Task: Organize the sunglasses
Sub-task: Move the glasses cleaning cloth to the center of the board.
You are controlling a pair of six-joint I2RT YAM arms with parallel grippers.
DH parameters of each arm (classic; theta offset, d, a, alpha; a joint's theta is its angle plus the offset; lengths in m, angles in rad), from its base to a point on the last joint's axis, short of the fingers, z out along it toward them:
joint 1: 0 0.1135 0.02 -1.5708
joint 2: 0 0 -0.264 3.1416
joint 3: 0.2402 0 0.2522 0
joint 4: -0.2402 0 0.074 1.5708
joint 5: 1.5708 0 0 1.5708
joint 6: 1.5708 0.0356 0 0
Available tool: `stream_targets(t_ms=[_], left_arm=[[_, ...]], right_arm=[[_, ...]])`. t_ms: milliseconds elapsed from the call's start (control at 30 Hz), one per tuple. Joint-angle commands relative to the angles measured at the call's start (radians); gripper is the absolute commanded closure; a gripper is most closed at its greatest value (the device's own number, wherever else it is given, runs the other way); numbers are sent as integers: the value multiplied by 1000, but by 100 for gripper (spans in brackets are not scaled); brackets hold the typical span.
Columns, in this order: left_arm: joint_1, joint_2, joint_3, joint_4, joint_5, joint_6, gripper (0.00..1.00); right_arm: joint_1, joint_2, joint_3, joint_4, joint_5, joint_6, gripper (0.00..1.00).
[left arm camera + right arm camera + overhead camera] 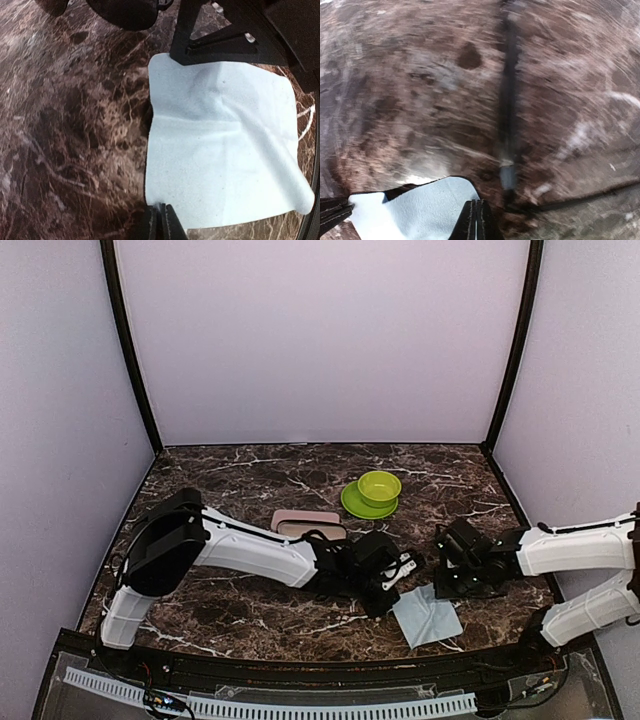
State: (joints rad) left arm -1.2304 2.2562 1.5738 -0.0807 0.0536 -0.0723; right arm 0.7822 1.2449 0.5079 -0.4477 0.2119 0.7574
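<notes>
A light blue cloth lies on the marble between my two grippers. My left gripper is shut on its near corner, as the left wrist view shows, with the cloth spread beyond it. My right gripper is shut on the opposite edge of the cloth. A thin black bar with a pale tip, blurred, looks like a temple of the black sunglasses. The red-pink sunglasses are out of view.
A pink rectangular case lies behind the left arm. A green bowl sits on a green plate at the back centre. A dark rounded object shows at the top of the left wrist view.
</notes>
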Motion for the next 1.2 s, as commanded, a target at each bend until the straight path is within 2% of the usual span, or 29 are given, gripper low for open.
stream_targets(t_ms=[0, 167, 400, 733, 833, 900, 1033, 1167], left_arm=[[-10, -97, -98, -95, -36, -42, 96], [-10, -194, -215, -90, -40, -88, 100], [-13, -322, -400, -88, -54, -149, 100], [-19, -626, -708, 8, -68, -244, 98], [-19, -704, -771, 53, -60, -248, 90], [-19, -741, -796, 76, -56, -237, 81], [-19, -764, -794, 73, -50, -200, 58], [-16, -743, -762, 51, -64, -169, 44]], right_arm=[[17, 55, 13, 116, -88, -57, 99], [64, 147, 77, 198, -119, -123, 100], [118, 363, 210, 309, -205, -206, 100], [218, 603, 451, 388, -374, -334, 100], [221, 596, 470, 389, -389, -358, 100], [221, 570, 475, 373, -379, -377, 99], [220, 495, 465, 333, -347, -384, 88], [214, 400, 420, 313, -334, -355, 77]])
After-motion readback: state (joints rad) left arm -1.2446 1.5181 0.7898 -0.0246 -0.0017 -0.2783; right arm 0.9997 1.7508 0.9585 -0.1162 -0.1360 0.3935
